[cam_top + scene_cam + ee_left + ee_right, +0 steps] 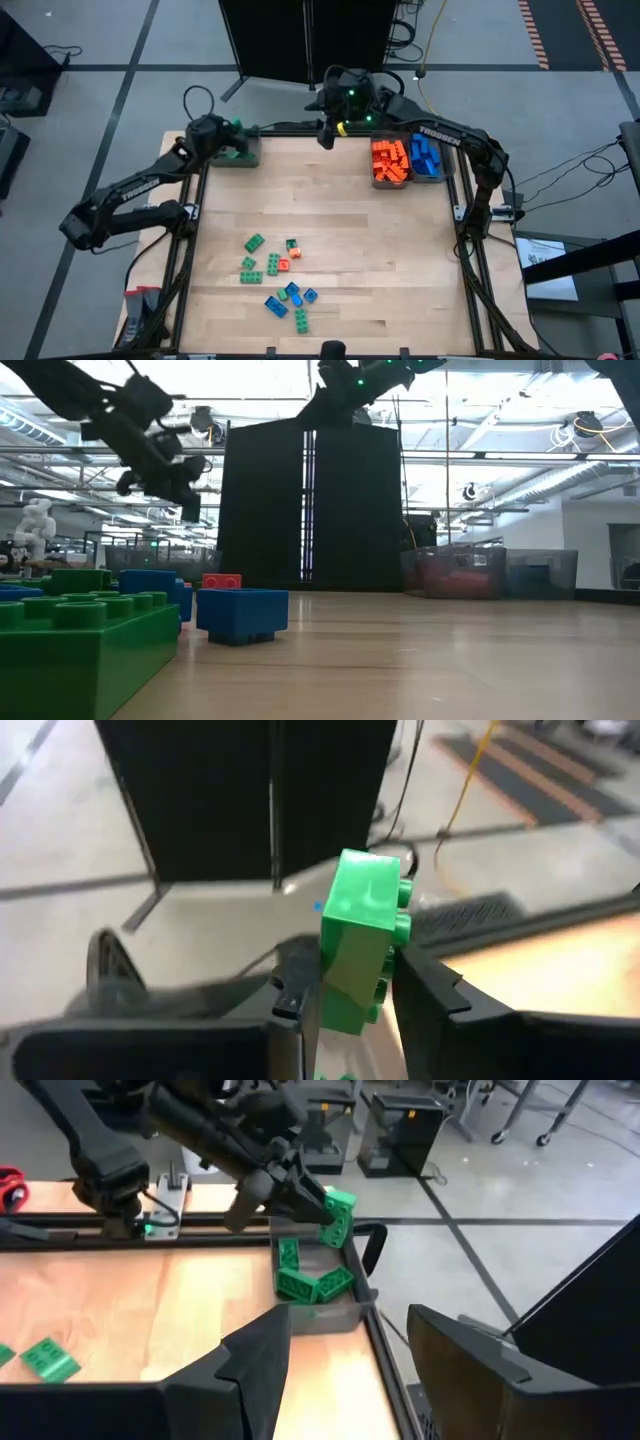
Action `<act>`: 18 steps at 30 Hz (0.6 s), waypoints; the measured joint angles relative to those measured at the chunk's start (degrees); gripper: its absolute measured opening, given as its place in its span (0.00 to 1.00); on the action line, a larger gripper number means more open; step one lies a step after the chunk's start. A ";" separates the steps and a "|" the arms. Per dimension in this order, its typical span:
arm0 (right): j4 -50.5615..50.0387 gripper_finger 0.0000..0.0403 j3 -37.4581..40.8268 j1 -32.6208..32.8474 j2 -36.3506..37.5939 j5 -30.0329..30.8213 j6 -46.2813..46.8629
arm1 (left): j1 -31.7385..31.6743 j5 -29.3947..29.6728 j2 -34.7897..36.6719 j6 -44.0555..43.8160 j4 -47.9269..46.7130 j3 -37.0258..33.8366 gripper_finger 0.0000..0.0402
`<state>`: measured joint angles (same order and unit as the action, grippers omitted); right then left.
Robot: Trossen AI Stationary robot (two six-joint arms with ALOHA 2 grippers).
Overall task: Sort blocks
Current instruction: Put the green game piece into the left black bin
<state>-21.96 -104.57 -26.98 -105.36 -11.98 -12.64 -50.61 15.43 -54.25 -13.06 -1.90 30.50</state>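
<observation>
A small green studded plastic brick is clamped between the two dark fingers of the left hand. The right wrist view shows it held tilted above the grey rectangular bin at the far left corner of the desk, clear of the green bricks already lying in that bin. The brick's studs face sideways, and the fingers grip it on its studded face and its underside.

The other loose studded bricks lie in a scatter of green, blue and orange on the near left-centre part of the desk, well apart from every bin. In the low view a large green brick and a blue brick stand closest to that camera, with an orange-red brick behind them.

At the far right corner two more grey bins stand side by side, one filled with orange bricks, the other with blue bricks. A wide stretch of bare wood lies between the scatter and all three bins, and the right half of the desk carries nothing but those two bins. A dark metal frame runs along the desk's edges.

The left arm reaches from the left side diagonally to the far left corner. The right hand hangs over the far edge near its middle, beside the orange bin, its fingers standing apart with nothing between them.
</observation>
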 joint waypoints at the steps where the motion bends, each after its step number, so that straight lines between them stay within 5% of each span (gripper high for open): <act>1: 0.00 0.49 0.00 0.07 0.00 -0.04 -0.02 | -0.04 0.01 -0.99 0.04 -0.58 0.00 0.21; 8: 0.03 0.49 0.00 0.45 0.00 -0.40 -0.24 | -0.11 -0.03 -8.93 0.60 -2.43 -0.02 0.30; 18: -4.16 0.49 -0.01 0.45 -0.02 -3.64 -0.44 | 0.00 -1.79 -9.30 4.22 -2.58 -0.02 0.72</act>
<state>-26.12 -104.59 -26.52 -105.38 -15.62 -13.08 -50.61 13.65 -63.56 -8.84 -4.48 30.48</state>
